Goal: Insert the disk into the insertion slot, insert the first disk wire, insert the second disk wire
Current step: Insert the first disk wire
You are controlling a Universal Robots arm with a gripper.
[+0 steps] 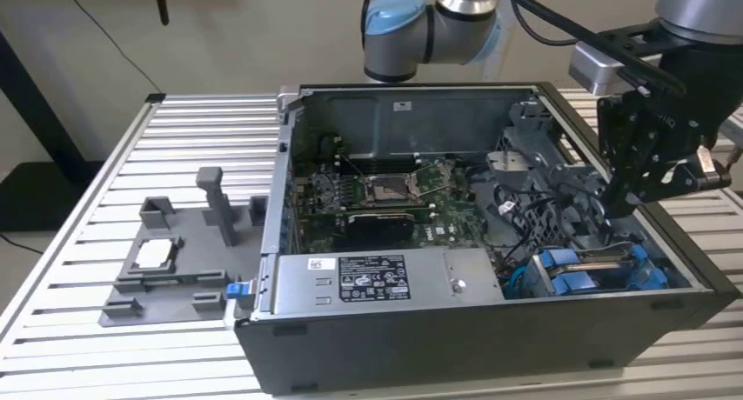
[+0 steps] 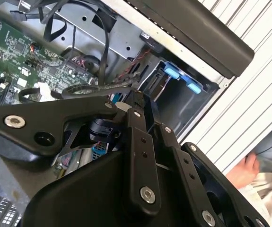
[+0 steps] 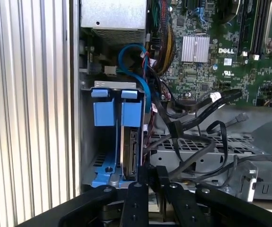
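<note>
Hanging close over the exposed end of the disk (image 3: 133, 153) in the first wrist view, the hand (image 3: 151, 174) was nearly closed, most likely gripping something; what it was could not be told. In the exterior view it stood at the right of the frame. The disk stood on edge in its blue carrier, inside the insertion slot (image 3: 86, 142) at the lower right of the case.

Black wires (image 3: 192, 142) looped just beside the hand.

Assessed risks: a loop could snag on the hand and be dragged. A connector brought in off-line could jam at the disk's port.

A white sticker (image 1: 358, 278) was on the power supply (image 1: 453, 278), its print not transcribed.
</note>
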